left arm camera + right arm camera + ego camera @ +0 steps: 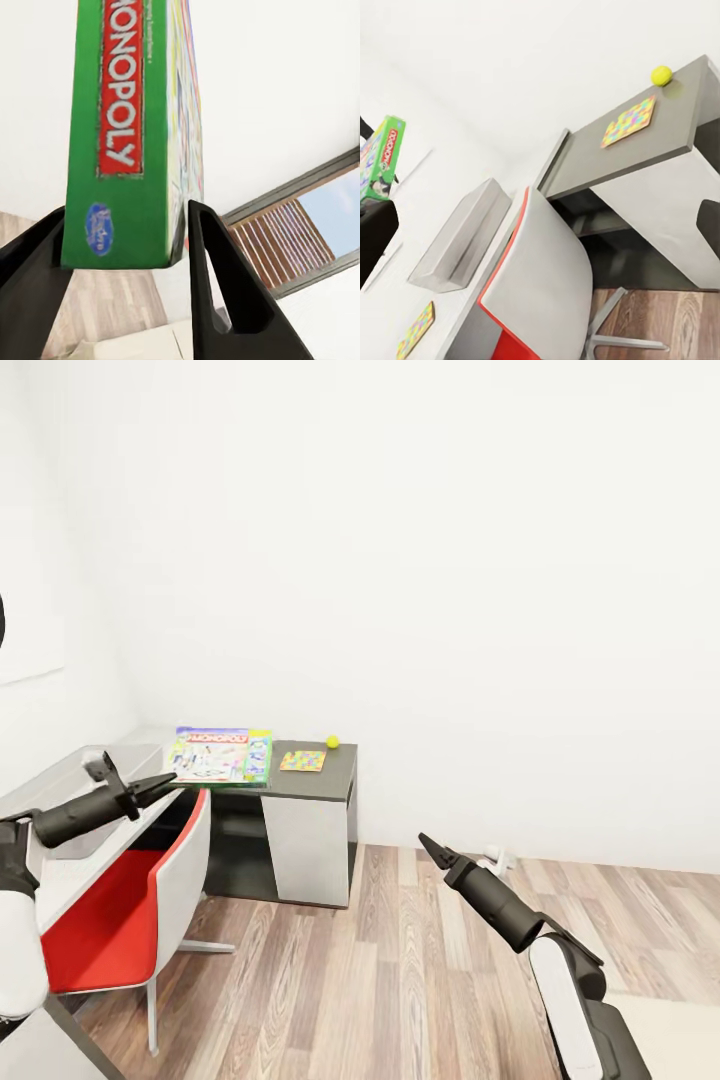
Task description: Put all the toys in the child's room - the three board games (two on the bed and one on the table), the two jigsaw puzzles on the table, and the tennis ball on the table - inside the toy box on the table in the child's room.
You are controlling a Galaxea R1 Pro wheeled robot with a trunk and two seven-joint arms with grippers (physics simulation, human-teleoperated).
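Note:
My left gripper (160, 784) is shut on a corner of the green Monopoly board game (220, 757), holding it level above the table where the pale top meets the dark section. In the left wrist view the box edge (124, 135) sits between both fingers. One jigsaw puzzle (302, 761) and the yellow tennis ball (333, 741) lie on the dark section (330, 785). The grey toy box (461, 236) stands on the pale top, with a second jigsaw puzzle (415, 330) near it. My right gripper (432, 847) hangs open over the floor, well right of the table.
A red chair with a white shell (110, 920) stands tucked against the pale desk top (70, 870), below my left arm. Wood-plank floor (400, 980) stretches between the desk and my right arm. A small white object (495, 857) lies by the wall.

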